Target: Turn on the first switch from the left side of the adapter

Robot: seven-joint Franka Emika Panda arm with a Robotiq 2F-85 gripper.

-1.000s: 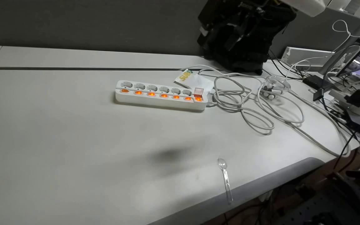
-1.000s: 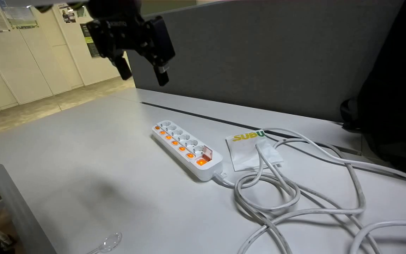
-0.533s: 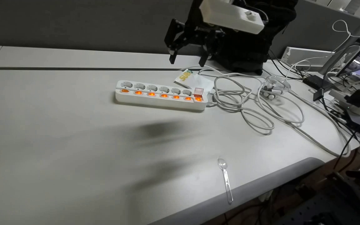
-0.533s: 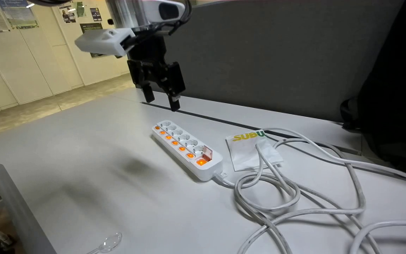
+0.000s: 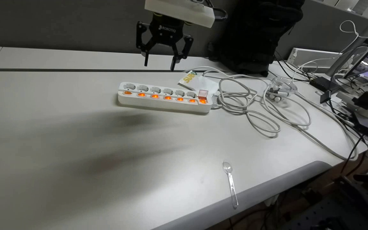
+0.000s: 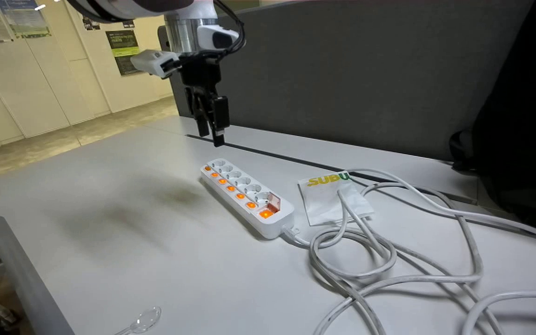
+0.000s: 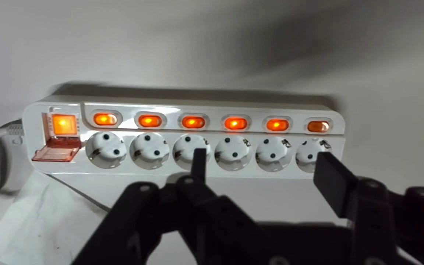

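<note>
The adapter is a long white power strip (image 5: 164,106) lying flat on the table; it also shows in the other camera's exterior view (image 6: 231,201) and in the wrist view (image 7: 212,108). The first switch (image 5: 127,92), at the end opposite the cord, is dull orange and unlit (image 6: 208,168) (image 7: 318,126). The other switches along the strip glow orange. My gripper (image 5: 159,67) is open and empty, pointing down in the air above the strip and apart from it. In the wrist view its fingertips (image 7: 260,152) overlap the sockets, the right one near the end socket below the first switch.
Coiled grey-white cables (image 5: 235,99) and a white paper packet (image 6: 333,197) lie by the cord end. A clear plastic spoon (image 5: 230,182) lies near the table's front edge. A black backpack (image 5: 251,41) and a dark partition (image 5: 91,28) stand behind.
My gripper has come down and moved leftward over the strip in an exterior view, and it has turned. It stays open. The strip and its switches look unchanged.
</note>
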